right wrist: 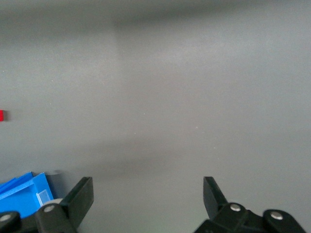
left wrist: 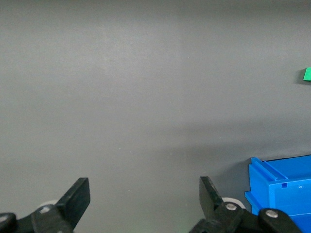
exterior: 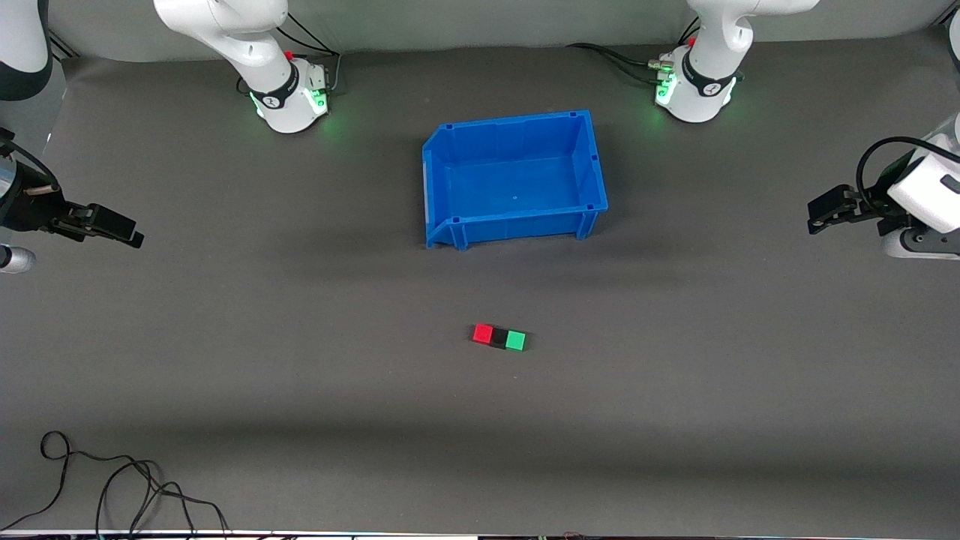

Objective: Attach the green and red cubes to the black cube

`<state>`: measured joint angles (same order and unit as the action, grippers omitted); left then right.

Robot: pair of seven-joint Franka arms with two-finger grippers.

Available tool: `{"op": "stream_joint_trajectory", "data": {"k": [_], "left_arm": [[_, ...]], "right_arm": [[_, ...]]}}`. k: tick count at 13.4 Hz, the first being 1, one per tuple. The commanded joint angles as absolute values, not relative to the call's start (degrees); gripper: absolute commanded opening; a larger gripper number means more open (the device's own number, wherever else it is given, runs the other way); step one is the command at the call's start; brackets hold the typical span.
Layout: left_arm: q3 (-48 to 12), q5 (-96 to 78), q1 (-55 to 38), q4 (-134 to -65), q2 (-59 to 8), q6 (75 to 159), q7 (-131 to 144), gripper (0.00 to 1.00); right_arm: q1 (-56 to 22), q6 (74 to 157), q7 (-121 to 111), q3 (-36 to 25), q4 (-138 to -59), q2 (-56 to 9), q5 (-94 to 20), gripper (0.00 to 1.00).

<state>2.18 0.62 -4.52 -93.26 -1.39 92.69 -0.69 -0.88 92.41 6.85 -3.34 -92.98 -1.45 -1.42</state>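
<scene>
A red cube (exterior: 483, 333), a black cube (exterior: 499, 339) and a green cube (exterior: 515, 340) lie in one touching row on the grey mat, the black one in the middle, nearer to the front camera than the blue bin. My left gripper (exterior: 819, 213) is open and empty at the left arm's end of the table, well away from the cubes. My right gripper (exterior: 124, 229) is open and empty at the right arm's end. The left wrist view shows the edge of the green cube (left wrist: 307, 74). The right wrist view shows the edge of the red cube (right wrist: 1, 115).
An empty blue bin (exterior: 592, 161) stands in the middle of the mat between the arm bases; it also shows in the left wrist view (left wrist: 282, 191) and the right wrist view (right wrist: 24, 194). Loose black cables (exterior: 120, 487) lie at the mat's front corner at the right arm's end.
</scene>
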Motion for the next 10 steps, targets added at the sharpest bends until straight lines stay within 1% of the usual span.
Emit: {"op": "stream_joint_trajectory", "data": {"k": [1, 10], "left_arm": [[3.16, 0.17, -5.54, -93.43, -0.44, 92.11, -1.06, 1.0], [3.16, 0.18, -5.63, -93.43, -0.7, 91.05, -0.88, 1.0]], "right_arm": [[-0.44, 92.9, 6.42, -2.72, -93.25, -0.53, -0.44, 1.0], [-0.53, 92.99, 6.42, -2.72, -93.08, -0.88, -0.53, 1.0]]}}
